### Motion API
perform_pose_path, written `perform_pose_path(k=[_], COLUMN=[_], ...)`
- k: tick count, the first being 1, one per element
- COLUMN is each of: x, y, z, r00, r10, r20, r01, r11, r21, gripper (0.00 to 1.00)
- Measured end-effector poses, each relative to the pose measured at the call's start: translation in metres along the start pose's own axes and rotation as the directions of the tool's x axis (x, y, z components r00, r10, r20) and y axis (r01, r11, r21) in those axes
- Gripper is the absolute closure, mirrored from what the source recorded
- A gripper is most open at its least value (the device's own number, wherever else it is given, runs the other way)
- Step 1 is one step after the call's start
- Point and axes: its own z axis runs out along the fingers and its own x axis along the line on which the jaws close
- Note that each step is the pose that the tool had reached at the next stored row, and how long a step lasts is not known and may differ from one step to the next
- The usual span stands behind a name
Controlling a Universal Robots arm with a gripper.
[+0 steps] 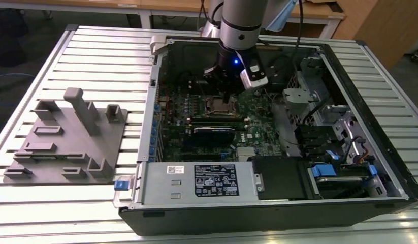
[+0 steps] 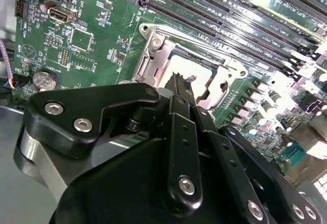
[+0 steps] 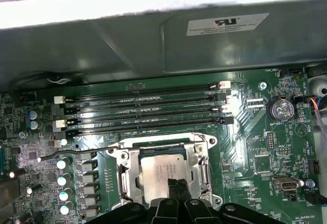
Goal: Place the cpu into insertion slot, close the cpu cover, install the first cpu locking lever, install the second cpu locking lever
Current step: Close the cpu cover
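One cpu [image 3: 161, 175] sits in the one insertion slot [image 1: 220, 107], directly beneath the gripper [image 3: 177, 185] — fingertips clenched together, grasping nothing. One cpu cover [image 3: 201, 173] frames it; four memory slots [image 3: 143, 112] lie beyond.

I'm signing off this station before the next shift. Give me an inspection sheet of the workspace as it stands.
Surface: slatted metal table, with an open computer case lying on it.
Job's things: cpu sits in the insertion slot; cpu cover lies down around it; a thin locking lever juts out sideways over the board.
Clutter: grey fixture tray on the exterior view's left of the case.
Grippers: gripper shut, tips right above the cpu.
Cables: wire bundles inside the case, at the exterior view's right.
Surroundings: wooden desks behind the table.
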Motion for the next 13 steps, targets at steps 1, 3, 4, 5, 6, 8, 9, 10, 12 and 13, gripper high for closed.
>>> perform_pose_path(k=[1,3,4,5,6,8,9,10,12,13], x=[0.0004,0.0014,0.0021,0.0032,0.0042,0.0062,0.0074,0.0086,0.0107,0.0115], y=[-0.0001,-0.0002,-0.0002,-0.0003,-0.0004,-0.0007,-0.0008,-0.0009,-0.0012,-0.0013], z=[0.0000,0.0002,0.0002,0.0003,0.0004,0.0006,0.0009,0.0013,0.0023,0.0030], r00=[1.0000,1.0000,1.0000,1.0000,1.0000,1.0000,1.0000,0.9999,0.9998,0.9998], r10=[0.000,0.000,0.000,0.000,0.000,0.000,0.000,0.000,-0.002,-0.003], r20=[0.0000,0.0002,0.0003,0.0008,0.0016,0.0049,0.0078,0.0113,0.0183,0.0215], r01=[0.000,0.000,0.000,0.000,0.000,0.000,0.000,0.001,0.002,0.003], r11=[1.0000,1.0000,1.0000,1.0000,1.0000,1.0000,1.0000,1.0000,0.9999,0.9999], r21=[0.0001,0.0000,-0.0001,-0.0002,-0.0004,-0.0042,-0.0064,-0.0078,-0.0111,-0.0134], gripper=[0.89,0.89,0.89,0.89,0.89,0.89,0.89,0.89,0.89,0.89])
